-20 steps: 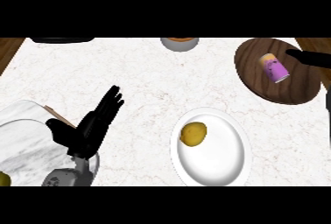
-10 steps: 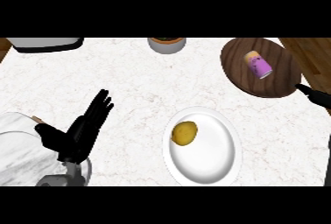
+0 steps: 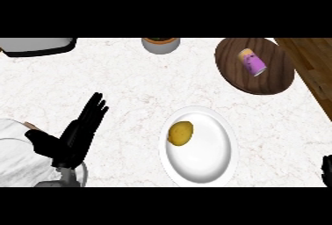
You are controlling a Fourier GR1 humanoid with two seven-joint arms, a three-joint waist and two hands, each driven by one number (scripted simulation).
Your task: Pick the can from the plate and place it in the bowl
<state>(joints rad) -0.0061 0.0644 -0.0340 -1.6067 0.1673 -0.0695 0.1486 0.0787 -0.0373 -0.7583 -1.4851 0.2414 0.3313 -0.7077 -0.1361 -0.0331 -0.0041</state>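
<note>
A purple can with a yellow end (image 3: pixel 253 62) lies on its side in a dark brown wooden bowl (image 3: pixel 243 79) at the upper right. Nothing touches the can. A white plate (image 3: pixel 207 162) in the lower middle carries a yellow-brown lump (image 3: pixel 181 133). My left hand (image 3: pixel 76 134) rests open at the lower left, fingers straight and pointing up, well apart from plate and bowl. Only a small black tip of my right hand (image 3: pixel 327 169) shows at the lower right edge, far below the bowl.
A small grey pot (image 3: pixel 159 44) stands at the top middle and a grey appliance (image 3: pixel 35 45) at the top left. A wooden surface (image 3: pixel 314 61) borders the marble counter on the right. A white rounded object (image 3: pixel 16 154) sits at the lower left.
My right hand has drawn back from the can, down along the right side to the lower right edge. The can stays lying in the brown bowl. The left hand has barely moved.
</note>
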